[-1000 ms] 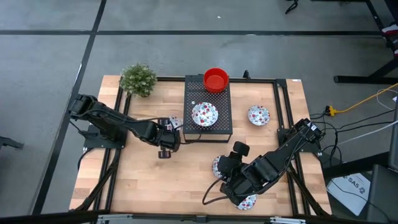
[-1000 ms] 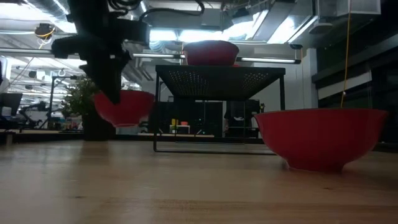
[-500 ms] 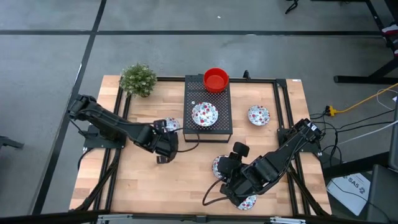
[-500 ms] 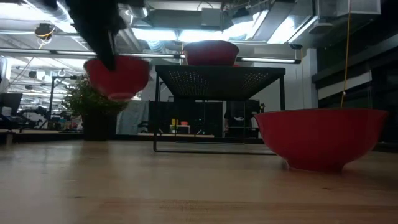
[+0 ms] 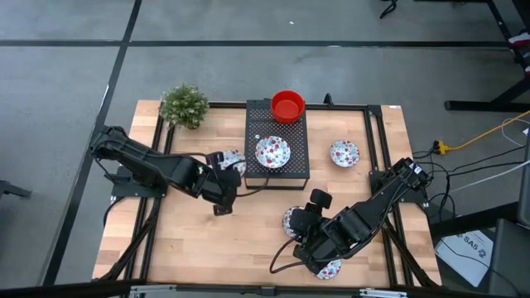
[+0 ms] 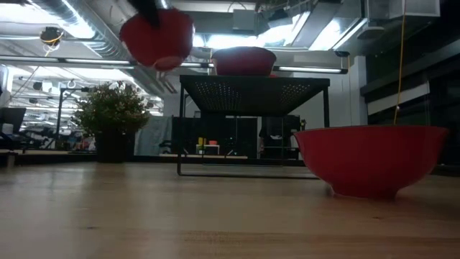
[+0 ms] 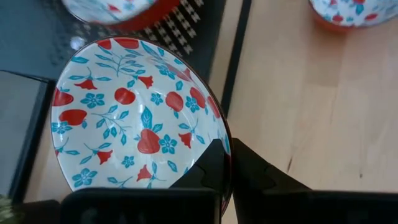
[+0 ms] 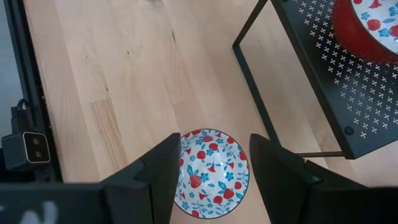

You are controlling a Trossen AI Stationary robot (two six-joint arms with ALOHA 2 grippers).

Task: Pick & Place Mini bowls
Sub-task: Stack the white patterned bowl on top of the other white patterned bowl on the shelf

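One bowl (image 7: 134,124) is gripped by its rim in the left gripper (image 5: 222,184), raised beside the box (image 5: 277,142). It should be kept level and lowered gently onto the box. The right gripper (image 8: 213,167) hangs open over another bowl (image 8: 211,171).

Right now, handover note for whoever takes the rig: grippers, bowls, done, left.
Left gripper: shut on the rim of a floral bowl, held in the air beside the black box.
Right gripper: open, over a floral bowl on the table.
Done: a red bowl and a floral bowl sit on the box.
Left: place the held bowl; another floral bowl lies right of the box, two under the right arm, and the low view shows a red bowl on the table.
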